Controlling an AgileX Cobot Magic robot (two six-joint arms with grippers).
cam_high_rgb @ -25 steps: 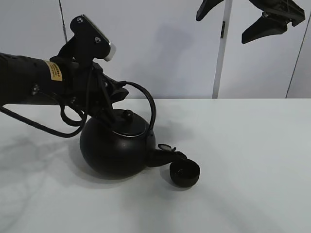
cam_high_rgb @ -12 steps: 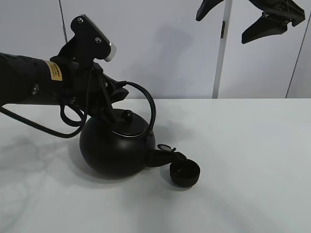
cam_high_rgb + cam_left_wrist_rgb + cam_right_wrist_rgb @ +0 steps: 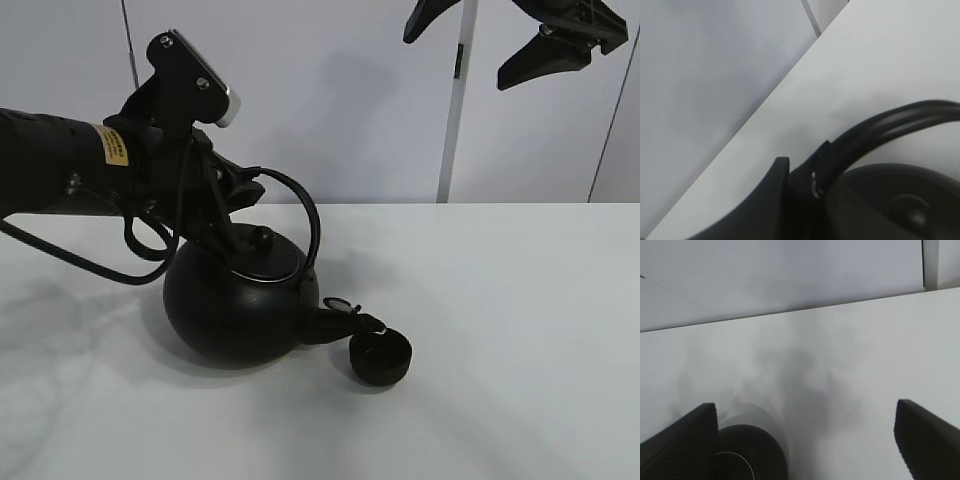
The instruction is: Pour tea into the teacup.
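A large round black kettle (image 3: 238, 305) stands tilted to the right on the white table (image 3: 520, 300). Its spout (image 3: 335, 322) reaches the rim of the small black teacup (image 3: 380, 360), which sits just right of it. My left gripper (image 3: 243, 188) is shut on the kettle's arched handle (image 3: 305, 215). The left wrist view shows that handle (image 3: 890, 125) clamped by a finger (image 3: 765, 200), with the kettle's lid (image 3: 900, 205) below. My right gripper (image 3: 500, 40) hangs high at the back right, open and empty. In the right wrist view its fingers (image 3: 927, 437) are wide apart, above the table.
A grey wall with a white vertical post (image 3: 455, 110) rises behind the table's far edge. The left arm's cable (image 3: 70, 255) hangs in a loop above the table left of the kettle.
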